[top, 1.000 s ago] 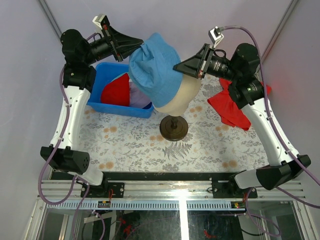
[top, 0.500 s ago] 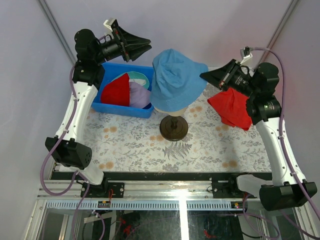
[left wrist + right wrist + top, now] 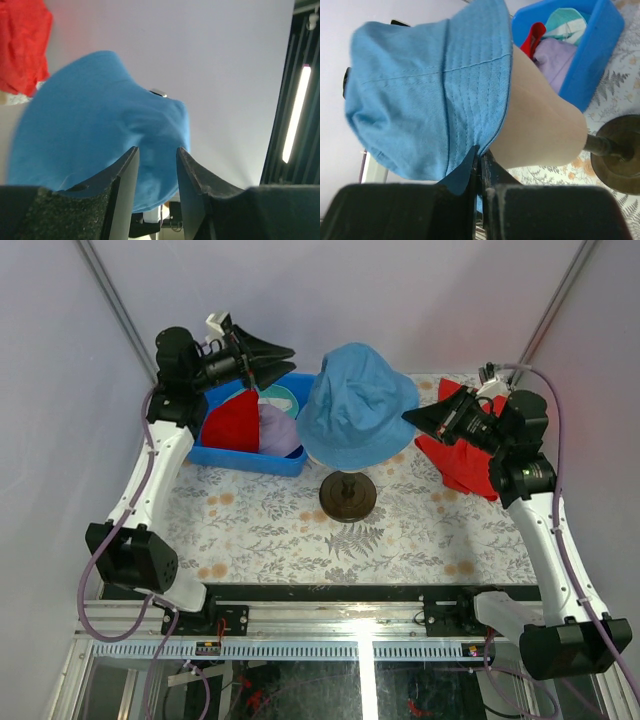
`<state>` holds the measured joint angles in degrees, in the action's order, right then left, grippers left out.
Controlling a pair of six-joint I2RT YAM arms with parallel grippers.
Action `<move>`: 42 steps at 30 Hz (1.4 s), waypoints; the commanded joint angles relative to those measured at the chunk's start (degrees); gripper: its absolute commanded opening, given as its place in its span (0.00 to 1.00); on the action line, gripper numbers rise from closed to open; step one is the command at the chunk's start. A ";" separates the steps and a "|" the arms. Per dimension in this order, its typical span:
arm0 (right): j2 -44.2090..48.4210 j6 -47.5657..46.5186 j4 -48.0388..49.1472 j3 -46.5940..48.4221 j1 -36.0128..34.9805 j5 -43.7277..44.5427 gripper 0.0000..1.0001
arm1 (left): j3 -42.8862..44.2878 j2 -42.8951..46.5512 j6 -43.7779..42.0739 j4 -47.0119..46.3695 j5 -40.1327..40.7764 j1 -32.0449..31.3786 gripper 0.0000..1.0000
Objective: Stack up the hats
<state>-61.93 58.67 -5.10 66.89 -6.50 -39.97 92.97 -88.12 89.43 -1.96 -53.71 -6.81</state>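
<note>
The blue hat point(image 3: 355, 410) sits over the beige mannequin head point(image 3: 540, 125) at the table's middle. It also fills part of the left wrist view point(image 3: 95, 130). My right gripper point(image 3: 406, 418) is shut on the blue hat's brim at its right side point(image 3: 480, 152). My left gripper point(image 3: 291, 353) is open and empty, a short way left of the hat, with the hat beyond its fingertips point(image 3: 156, 148). The red hat point(image 3: 234, 421), pale lilac hat point(image 3: 280, 432) and teal hat point(image 3: 287, 395) lie in the blue bin point(image 3: 240, 457).
The head stands on a post with a round dark base point(image 3: 348, 497). A flat red cloth point(image 3: 462, 462) lies on the patterned table under my right arm. The bin stands at the back left, under my left arm.
My left gripper has let go of the blue hat and moved down. The hat has dropped over the head. My right gripper has moved right and down, still on the brim.
</note>
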 commanded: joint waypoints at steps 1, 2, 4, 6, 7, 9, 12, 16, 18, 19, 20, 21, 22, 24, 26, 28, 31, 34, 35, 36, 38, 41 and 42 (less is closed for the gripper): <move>2.01 -2.72 -2.99 -5.15 0.18 -0.25 0.00 | -8.24 5.00 -4.90 -0.57 -0.82 2.95 0.36; 2.09 -2.91 -2.87 -6.13 0.17 -0.25 0.00 | -10.22 6.08 -6.14 0.38 -0.83 3.35 0.37; 2.13 -3.01 -2.42 -7.79 0.20 -0.50 0.00 | -14.07 8.14 -8.42 1.61 -0.72 3.93 0.38; 1.89 -3.00 -1.69 -8.77 0.25 -0.66 0.00 | -17.60 9.77 -9.02 1.21 -0.52 4.11 0.39; 1.84 -2.90 -1.45 -8.83 0.26 -0.72 0.00 | -18.89 10.24 -9.29 0.76 -0.63 4.13 0.40; 1.31 -2.99 -1.49 -7.97 0.26 -0.93 0.00 | -19.82 10.39 -10.56 0.83 -0.52 4.07 0.41; 0.46 -2.89 -1.66 -5.93 0.27 -1.42 0.00 | -19.66 9.96 -13.27 2.14 -0.81 3.94 0.43; -0.32 -2.25 -1.52 -4.10 0.27 -2.06 0.00 | -20.63 9.23 -15.82 3.07 -1.15 3.36 0.46; -0.52 -1.87 -1.41 -3.61 0.27 -2.13 0.00 | -20.64 8.52 -16.70 2.85 -1.17 2.38 0.47; -0.48 -1.75 -1.40 -3.40 0.26 -2.13 0.00 | -20.78 8.17 -16.93 2.90 -1.14 1.93 0.48; -0.55 -1.76 -1.40 -3.27 0.26 -2.13 0.00 | -20.89 7.84 -17.23 2.85 -0.93 1.43 0.48; -0.68 -1.66 -1.48 -3.02 0.26 -2.12 0.00 | -21.11 7.60 -17.47 2.84 -0.74 0.98 0.48; -0.76 -1.57 -1.48 -2.92 0.27 -2.13 0.00 | -21.26 7.26 -17.60 2.71 -0.65 0.62 0.48; -0.82 -1.21 -1.22 -2.76 0.27 -2.15 0.00 | -21.27 6.67 -17.70 2.20 -0.44 -0.14 0.48; -0.82 -1.07 -1.06 -2.66 0.26 -2.03 0.00 | -20.83 6.02 -17.92 2.02 -0.34 -0.72 0.48; -0.90 -1.02 -1.17 -2.58 0.26 -1.98 0.00 | -20.78 5.44 -18.15 2.04 -0.03 -1.21 0.49; -1.00 -1.00 -1.17 -2.69 0.26 -2.00 0.00 | -20.89 4.92 -18.25 1.85 0.39 -2.07 0.49; -1.15 -1.03 -1.18 -2.81 0.26 -2.04 0.00 | -20.94 4.46 -17.64 0.86 0.60 -2.79 0.49; -1.24 -1.02 -1.23 -2.85 0.26 -2.05 0.00 | -21.05 4.52 -17.06 0.07 0.74 -2.99 0.50; -1.32 -1.02 -1.21 -2.95 0.31 -2.11 0.00 | -21.18 4.53 -16.38 -0.76 0.84 -3.23 0.49; -1.43 -0.93 -1.09 -3.20 0.26 -2.20 0.00 | -21.64 4.63 -14.46 -3.39 0.89 -3.50 0.49; -1.55 -0.91 -0.75 -3.86 0.26 -2.30 0.00 | -21.90 5.08 -12.62 -5.62 0.94 -4.00 0.44; -1.53 -0.95 -0.75 -4.09 0.27 -2.29 0.00 | -22.13 5.29 -12.17 -6.16 0.90 -4.08 0.41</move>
<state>-62.54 58.04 -4.84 62.19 -6.24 -40.60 71.83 -83.35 74.72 -1.89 -52.66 -10.07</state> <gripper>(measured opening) 0.033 0.451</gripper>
